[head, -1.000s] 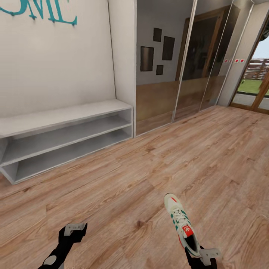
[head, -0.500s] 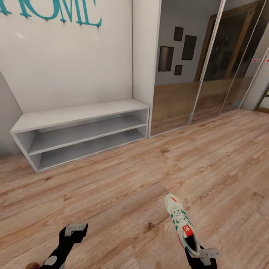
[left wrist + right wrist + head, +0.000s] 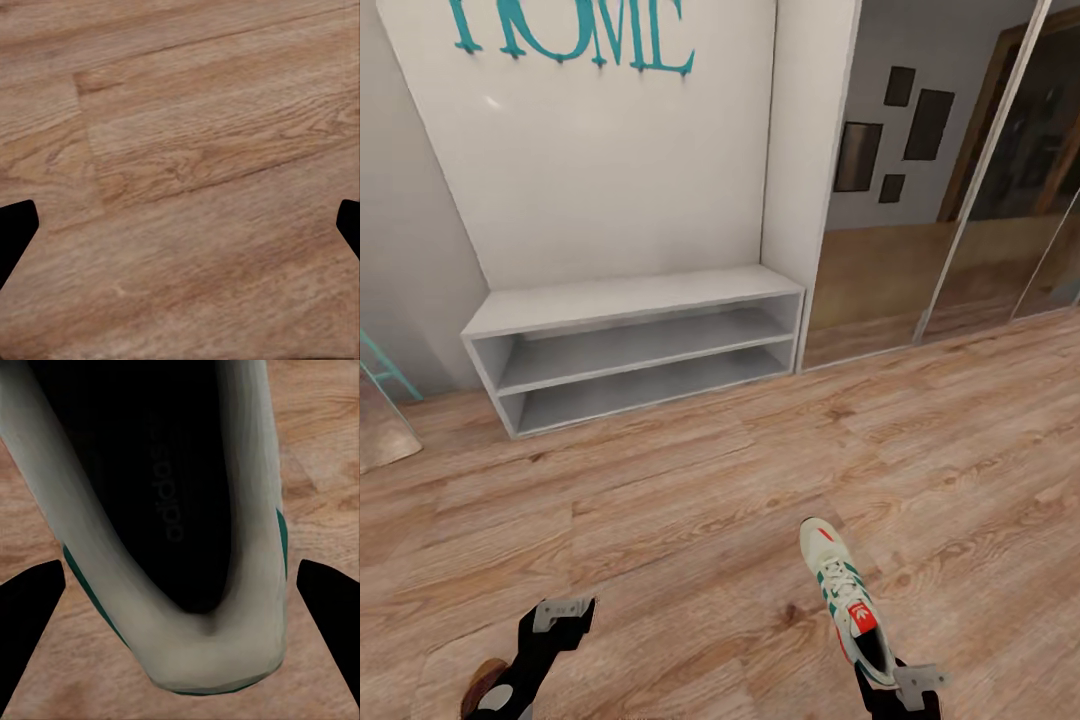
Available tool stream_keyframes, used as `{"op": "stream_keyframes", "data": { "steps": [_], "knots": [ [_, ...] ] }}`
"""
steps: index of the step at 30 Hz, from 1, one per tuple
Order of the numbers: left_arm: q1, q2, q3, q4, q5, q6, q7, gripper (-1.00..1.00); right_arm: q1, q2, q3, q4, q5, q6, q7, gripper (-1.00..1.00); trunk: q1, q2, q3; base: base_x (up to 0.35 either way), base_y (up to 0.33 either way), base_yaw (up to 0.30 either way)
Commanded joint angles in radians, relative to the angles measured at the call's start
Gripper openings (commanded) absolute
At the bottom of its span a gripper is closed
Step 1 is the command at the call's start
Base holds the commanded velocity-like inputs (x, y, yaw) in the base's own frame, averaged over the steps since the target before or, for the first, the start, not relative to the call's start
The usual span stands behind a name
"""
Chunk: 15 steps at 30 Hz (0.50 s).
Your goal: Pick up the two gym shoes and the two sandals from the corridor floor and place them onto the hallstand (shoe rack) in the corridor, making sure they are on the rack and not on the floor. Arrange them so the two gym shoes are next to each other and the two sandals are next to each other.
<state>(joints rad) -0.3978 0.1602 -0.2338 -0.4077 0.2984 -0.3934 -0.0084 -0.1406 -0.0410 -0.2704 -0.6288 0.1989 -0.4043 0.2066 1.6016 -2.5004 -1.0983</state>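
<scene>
Wood-grain corridor floor [image 3: 690,520] fills the foreground; against the far wall under teal "HOME" lettering [image 3: 575,30] stands a pale grey unit [image 3: 630,300] with bench top and two low open shelves, all bare, mirrored wardrobe doors [image 3: 950,200] to its right. Right gripper [image 3: 905,690] carries one gym shoe [image 3: 845,600] above the floor, toe pointing forward, its fingers [image 3: 30,615] flanking the heel in the right wrist view, though contact is unclear. Left gripper [image 3: 560,612] hangs spread over bare planks, a brown sandal [image 3: 482,683] partly visible beside its arm.
</scene>
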Motion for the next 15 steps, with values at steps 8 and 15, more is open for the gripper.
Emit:
{"op": "stream_keyframes", "data": {
  "steps": [8,15],
  "knots": [
    [-0.001,0.001,-0.007,0.001,0.011,-0.004,-0.001,1.00,-0.001,0.001,-0.007,0.000,0.007,-0.004,0.008,-1.00,0.000,0.000,-0.001,0.000,0.000,0.279],
    [-0.001,0.001,-0.007,0.002,0.011,-0.004,-0.001,1.00,-0.001,0.001,-0.007,0.000,0.007,-0.004,0.008,-1.00,0.000,0.000,-0.001,0.000,0.000,0.279]
  ]
}}
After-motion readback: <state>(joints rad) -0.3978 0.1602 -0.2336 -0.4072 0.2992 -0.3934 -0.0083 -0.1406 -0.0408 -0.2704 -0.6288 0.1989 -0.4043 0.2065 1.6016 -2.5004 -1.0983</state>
